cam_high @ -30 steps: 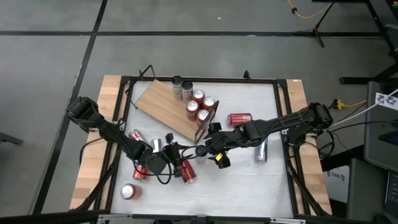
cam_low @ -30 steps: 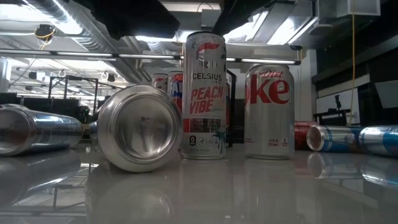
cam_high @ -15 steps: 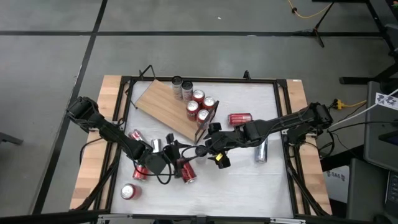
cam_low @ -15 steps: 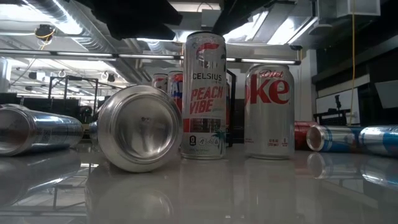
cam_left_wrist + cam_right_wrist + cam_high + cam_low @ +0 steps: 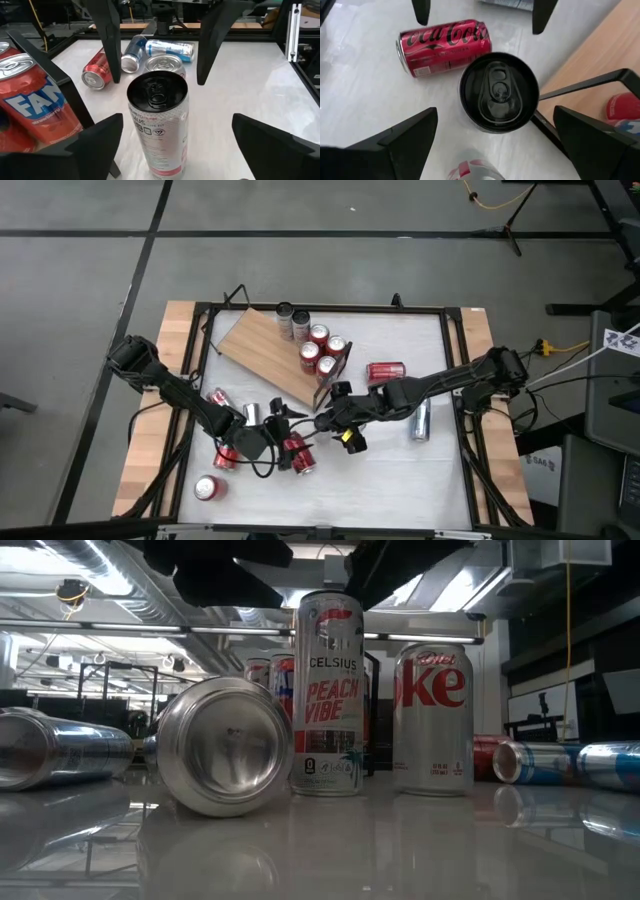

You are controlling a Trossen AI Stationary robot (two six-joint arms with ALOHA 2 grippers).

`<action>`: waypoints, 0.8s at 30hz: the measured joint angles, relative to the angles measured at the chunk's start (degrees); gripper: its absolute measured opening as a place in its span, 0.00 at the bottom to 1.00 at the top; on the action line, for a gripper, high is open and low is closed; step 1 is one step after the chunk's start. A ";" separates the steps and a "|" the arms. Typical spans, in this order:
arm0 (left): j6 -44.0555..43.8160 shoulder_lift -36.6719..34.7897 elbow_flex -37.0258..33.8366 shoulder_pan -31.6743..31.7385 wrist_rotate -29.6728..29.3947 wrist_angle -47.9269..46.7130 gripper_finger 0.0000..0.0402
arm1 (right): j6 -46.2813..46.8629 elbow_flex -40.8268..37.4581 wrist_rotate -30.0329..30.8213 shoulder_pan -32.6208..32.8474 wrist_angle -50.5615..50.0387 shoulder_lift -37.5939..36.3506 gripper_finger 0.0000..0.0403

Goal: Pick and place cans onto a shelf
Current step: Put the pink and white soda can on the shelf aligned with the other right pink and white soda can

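Grey concrete floor crossed by dark seams; ceiling ducts and strip lights overhead.

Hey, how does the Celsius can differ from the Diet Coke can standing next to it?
The Celsius can is taller and slimmer; the Diet Coke can is shorter and wider. The Celsius can reads Peach Vibe in smaller red print; the Diet Coke can carries large red letters. Both are silver-bodied and stand upright on the white table.

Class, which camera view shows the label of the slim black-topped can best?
The low view: the slim can stands upright, label facing the camera. The left wrist view shows top and upper side, the right wrist view only the top, the high view almost nothing.
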 joint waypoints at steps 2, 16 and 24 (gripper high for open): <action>-0.67 0.21 0.00 0.31 -0.01 0.19 0.94 | 0.01 0.00 0.00 0.00 0.10 0.00 0.97; -3.00 4.48 -0.02 5.51 6.43 9.72 0.97 | -0.01 0.00 0.09 0.02 0.08 -0.09 0.97; -3.04 6.62 -0.02 7.65 7.70 10.38 0.97 | -0.01 0.00 0.15 0.01 0.10 -0.15 0.97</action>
